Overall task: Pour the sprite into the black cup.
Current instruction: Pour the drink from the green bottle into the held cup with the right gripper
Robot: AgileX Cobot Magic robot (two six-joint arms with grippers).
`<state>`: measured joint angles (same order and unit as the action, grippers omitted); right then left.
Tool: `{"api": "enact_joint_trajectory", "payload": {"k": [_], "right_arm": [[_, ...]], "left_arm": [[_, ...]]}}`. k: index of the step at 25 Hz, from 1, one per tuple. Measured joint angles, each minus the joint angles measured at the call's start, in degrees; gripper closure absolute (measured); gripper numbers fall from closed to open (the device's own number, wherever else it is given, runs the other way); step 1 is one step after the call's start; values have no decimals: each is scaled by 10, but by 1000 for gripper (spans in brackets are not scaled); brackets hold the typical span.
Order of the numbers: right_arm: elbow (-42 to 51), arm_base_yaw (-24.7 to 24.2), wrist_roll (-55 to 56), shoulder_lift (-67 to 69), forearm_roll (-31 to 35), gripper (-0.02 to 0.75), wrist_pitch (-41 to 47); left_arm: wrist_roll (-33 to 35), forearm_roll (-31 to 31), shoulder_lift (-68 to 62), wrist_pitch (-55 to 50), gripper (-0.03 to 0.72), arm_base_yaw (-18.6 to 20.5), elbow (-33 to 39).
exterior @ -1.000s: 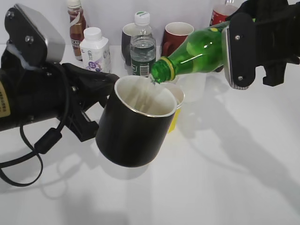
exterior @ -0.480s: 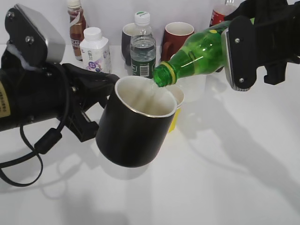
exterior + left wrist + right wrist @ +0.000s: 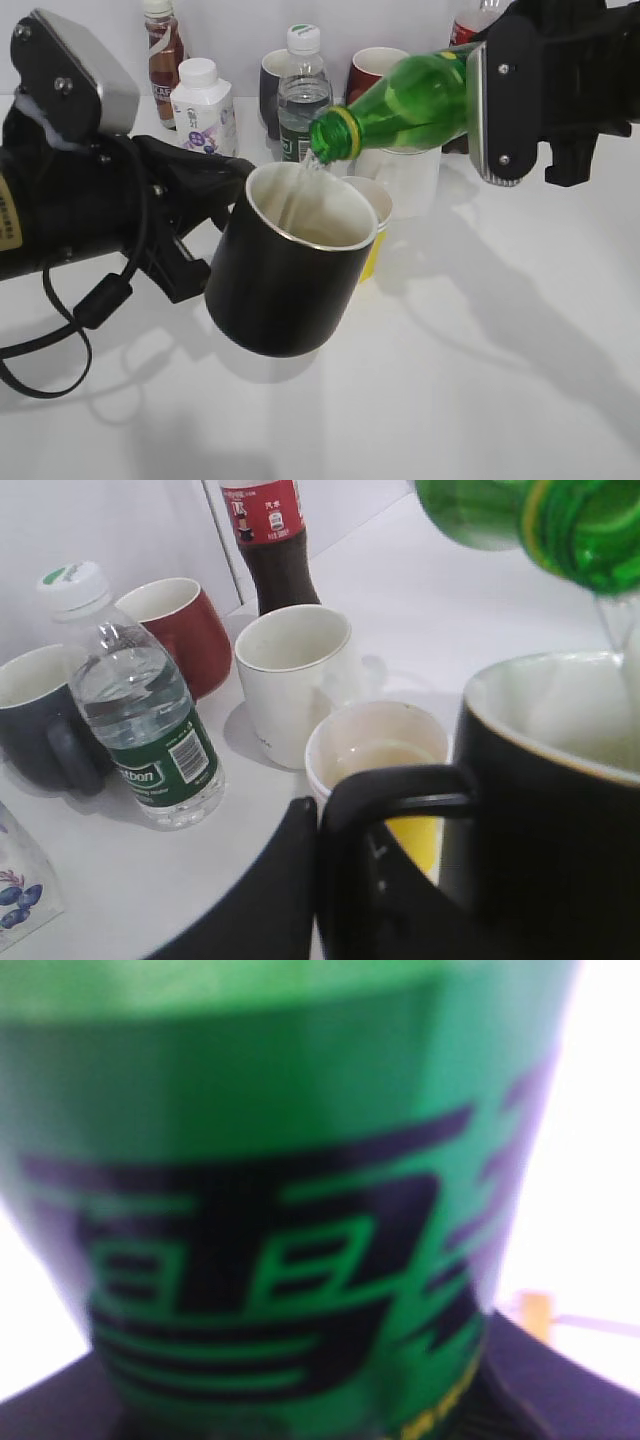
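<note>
My left gripper (image 3: 205, 215) is shut on the handle (image 3: 400, 790) of the black cup (image 3: 285, 275) and holds it above the table, tilted a little to the right. My right gripper (image 3: 500, 100) is shut on the green sprite bottle (image 3: 410, 100), which is tipped neck-down to the left. Its open mouth (image 3: 330, 135) sits just above the cup's far rim, and a thin clear stream falls into the white interior. In the left wrist view the bottle neck (image 3: 560, 520) hangs over the cup (image 3: 550, 810). The right wrist view is filled by the bottle's label (image 3: 280, 1210).
Right behind the black cup stand a yellow paper cup (image 3: 375, 235) and a white mug (image 3: 295, 685). Further back are a water bottle (image 3: 303, 95), a dark mug (image 3: 35, 720), a dark red mug (image 3: 175, 630), a cola bottle (image 3: 275, 540), a white milk bottle (image 3: 203, 105) and a brown bottle (image 3: 162, 50).
The sprite bottle has shifted slightly left, and liquid runs into the cup. The black cup and left arm have stayed still.
</note>
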<state>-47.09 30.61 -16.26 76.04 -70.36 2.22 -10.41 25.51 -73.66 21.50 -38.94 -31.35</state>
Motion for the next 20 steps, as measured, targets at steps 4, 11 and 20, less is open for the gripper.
{"api": "enact_joint_trajectory", "payload": {"k": [4,11,20], "right_arm": [[0,0,0,0,48,351,-1],[7,0,23,0,187,351,-34],[29,0,243,0,457,351,-134]], "left_arm": [[0,-2,0,2,638,0,0],[0,-26,6,26,638,21,0],[72,-87,6,89,638,85,12]]}}
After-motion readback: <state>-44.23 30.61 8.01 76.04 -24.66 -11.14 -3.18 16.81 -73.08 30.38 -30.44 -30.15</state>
